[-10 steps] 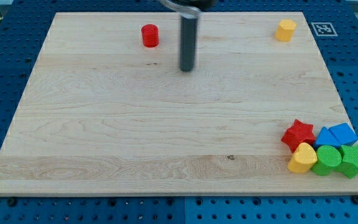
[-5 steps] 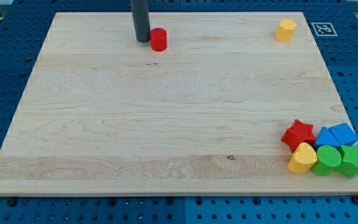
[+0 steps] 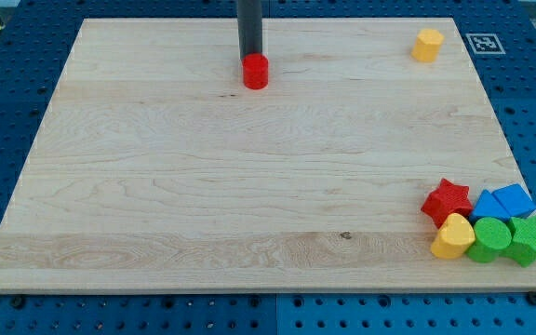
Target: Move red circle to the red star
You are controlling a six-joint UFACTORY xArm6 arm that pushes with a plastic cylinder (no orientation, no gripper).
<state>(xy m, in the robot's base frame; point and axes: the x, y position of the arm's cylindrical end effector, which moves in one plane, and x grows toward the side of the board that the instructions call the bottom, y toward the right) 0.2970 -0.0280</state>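
The red circle (image 3: 256,72) lies near the view's top, left of centre, on the wooden board (image 3: 203,205). My tip (image 3: 249,58) stands right behind it, on its upper side, touching or nearly touching it. The red star (image 3: 447,200) lies far off at the view's lower right, at the left end of a cluster of blocks.
Beside the red star lie a yellow heart (image 3: 453,236), a green circle (image 3: 489,239), a green star (image 3: 529,239), and two blue blocks (image 3: 488,205) (image 3: 514,199). A yellow hexagon block (image 3: 427,44) sits at the top right.
My tip swung left around the red circle, then moved right behind it. The red circle slid to the right and slightly down the view.
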